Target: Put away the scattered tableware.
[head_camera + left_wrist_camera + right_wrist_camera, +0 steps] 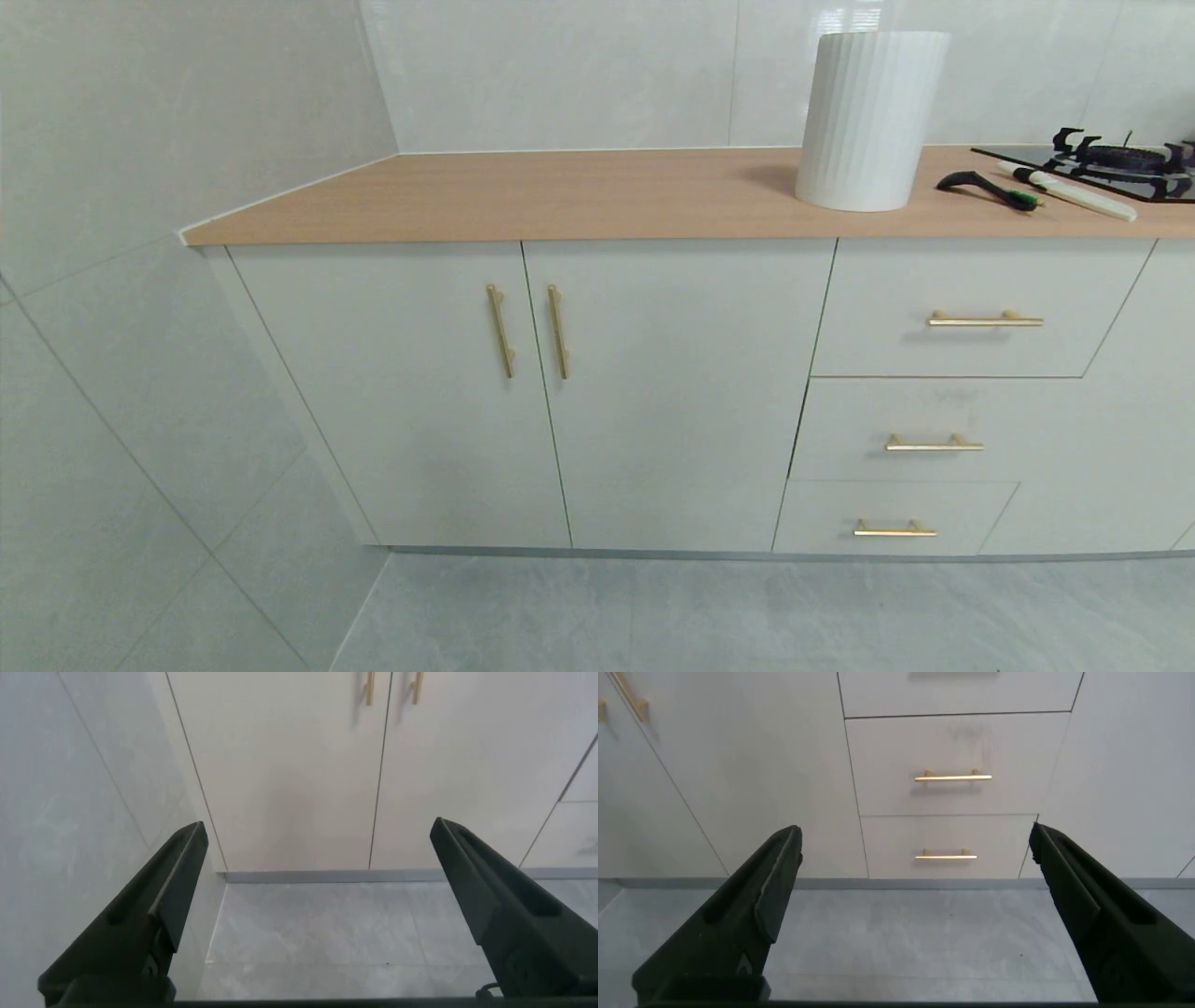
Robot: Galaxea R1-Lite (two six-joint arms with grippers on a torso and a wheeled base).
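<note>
On the wooden counter [560,196] at the right lie a black utensil with a green tip [990,188] and a white-sheathed knife [1069,190]. A tall white ribbed container [868,119] stands just left of them. My left gripper [318,840] hangs low, open and holding nothing, facing the base of the double cabinet doors [374,765]. My right gripper [915,840] is open too, nothing in it, low in front of the lower drawers [957,765].
A black gas hob [1120,163] sits at the counter's far right. Below are two doors with gold handles [527,331] and three drawers [980,317]. A tiled wall [121,280] closes the left side. Grey floor [700,616] lies in front.
</note>
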